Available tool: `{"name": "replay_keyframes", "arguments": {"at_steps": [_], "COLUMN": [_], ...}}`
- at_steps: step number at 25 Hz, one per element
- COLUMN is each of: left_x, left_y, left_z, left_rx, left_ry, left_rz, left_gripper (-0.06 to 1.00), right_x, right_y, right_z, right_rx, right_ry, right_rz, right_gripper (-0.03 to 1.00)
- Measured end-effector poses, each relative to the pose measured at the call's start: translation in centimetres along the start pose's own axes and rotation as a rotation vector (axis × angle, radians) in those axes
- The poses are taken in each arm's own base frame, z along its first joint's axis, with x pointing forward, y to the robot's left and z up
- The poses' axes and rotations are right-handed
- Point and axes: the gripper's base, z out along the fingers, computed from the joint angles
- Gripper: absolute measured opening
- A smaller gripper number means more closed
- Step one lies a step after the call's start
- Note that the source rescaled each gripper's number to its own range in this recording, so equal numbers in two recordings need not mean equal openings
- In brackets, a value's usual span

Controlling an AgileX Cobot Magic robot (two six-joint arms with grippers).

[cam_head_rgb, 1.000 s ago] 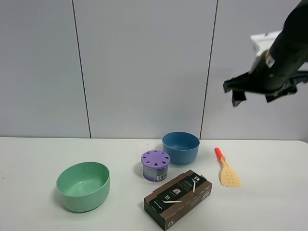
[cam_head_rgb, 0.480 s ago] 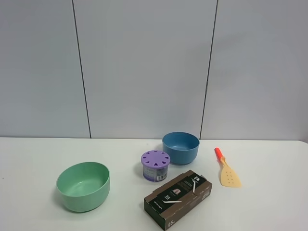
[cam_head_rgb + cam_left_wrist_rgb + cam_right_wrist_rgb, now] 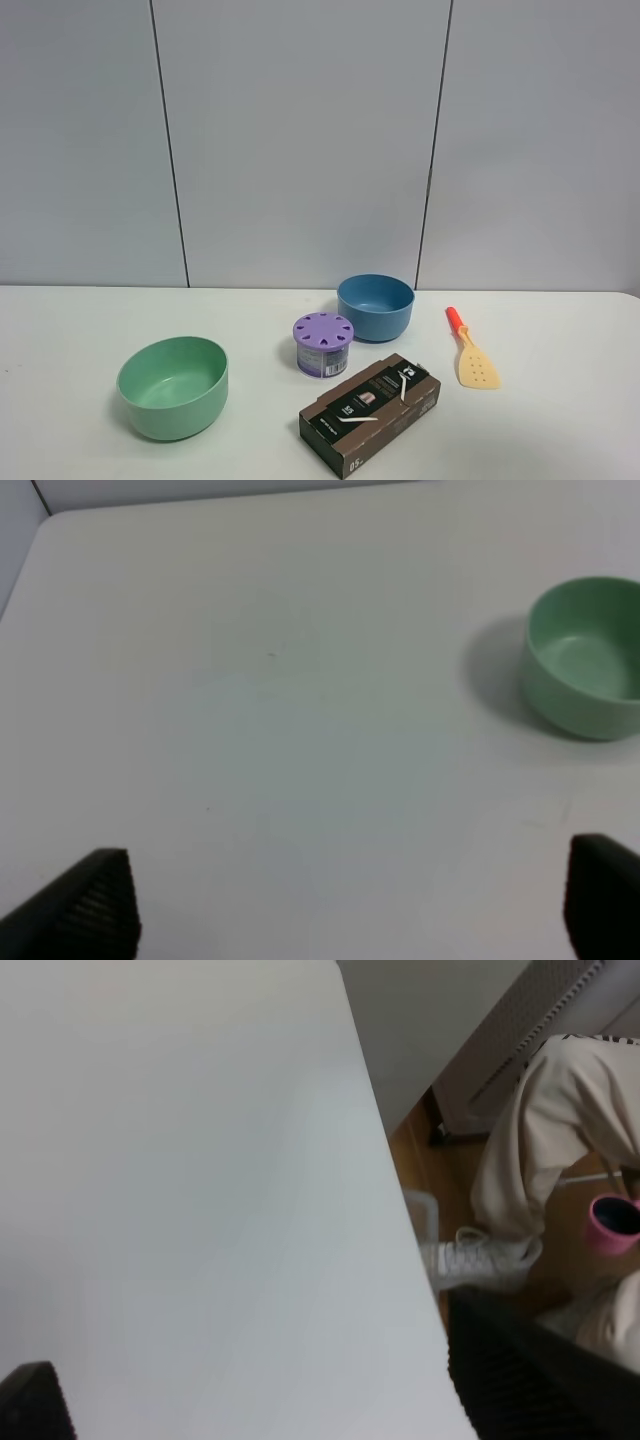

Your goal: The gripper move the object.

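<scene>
On your desk (image 3: 560,440) the spatula (image 3: 470,352) lies at the right, its handle pointing toward the back wall. Left of it, near the back, stands a bowl (image 3: 375,306). Just in front and left of that bowl sits the lidded container (image 3: 323,344), with the box (image 3: 370,413) in front of it. Another bowl (image 3: 173,386) stands well apart on the left.

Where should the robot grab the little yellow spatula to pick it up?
Probably by the red-orange handle of the spatula, coming straight down from above. The spatula lies flat on the table, so there is nothing to get under from the side. The handle is narrow enough for the fingers to close across it. The blue bowl sits apart on its left, and the right side is open.
</scene>
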Motion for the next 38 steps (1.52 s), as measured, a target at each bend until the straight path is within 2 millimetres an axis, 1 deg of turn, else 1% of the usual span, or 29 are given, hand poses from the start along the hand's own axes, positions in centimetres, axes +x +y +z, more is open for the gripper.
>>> {"name": "replay_keyframes", "arguments": {"at_steps": [3,6,11,14,18,21,38], "left_x": [0.0,0.0,0.0,0.0,0.0,0.0,0.0], "left_y": [0.0,0.0,0.0,0.0,0.0,0.0,0.0], "left_z": [0.0,0.0,0.0,0.0,0.0,0.0,0.0], "left_rx": [0.0,0.0,0.0,0.0,0.0,0.0,0.0], "left_ry": [0.0,0.0,0.0,0.0,0.0,0.0,0.0], "left_rz": [0.0,0.0,0.0,0.0,0.0,0.0,0.0], "left_gripper": [1.0,1.0,1.0,1.0,1.0,1.0,1.0], "right_x": [3.4,6.1,10.4,12.1,12.6,12.9,12.9], "right_y": [0.6,1.5,3.1,3.6,3.8,4.1,3.9], "right_z": [-0.6,-0.8,0.6,1.3,0.9,1.0,1.0], "right_rx": [-0.012,-0.037,-0.092,-0.1,-0.09,-0.107,-0.088], "right_ry": [-0.021,-0.042,-0.042,-0.092,-0.236,-0.28,-0.28], "right_rz": [0.056,0.08,0.102,0.115,0.13,0.142,0.164], "right_gripper": [0.84,0.84,0.84,0.84,0.84,0.84,0.84]}}
